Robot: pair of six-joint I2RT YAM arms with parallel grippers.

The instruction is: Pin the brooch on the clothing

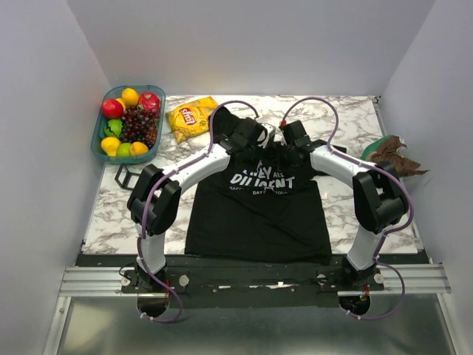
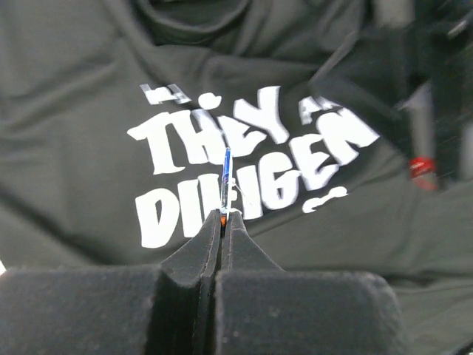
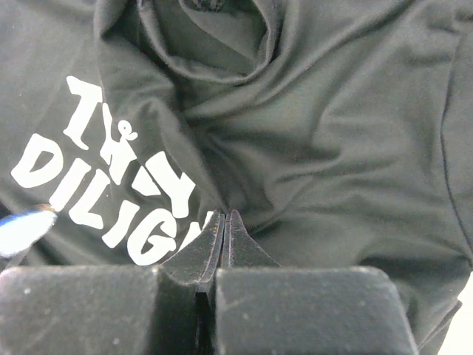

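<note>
While the black T-shirt (image 1: 255, 214) lies spread on the marble table (image 1: 107, 222) with its print facing up, both arms reach in over its chest. The left gripper (image 2: 224, 222) has its fingers pressed together on the brooch (image 2: 225, 181). The brooch stands edge-on above the tips as a thin bluish sliver with an orange spot at its foot, in front of the white letters of "DILIGENT". The right gripper (image 3: 224, 216) is closed as well. Its tips nip a fold of the shirt just beside the print and below the collar, and creases in the cloth run in toward the pinch. A blurred blue glint at the left edge of the right wrist view may be the same brooch. Beyond the shirt, toward the table's far left, sit a fruit tray (image 1: 94, 139) and a yellow chip bag (image 1: 191, 118).
</note>
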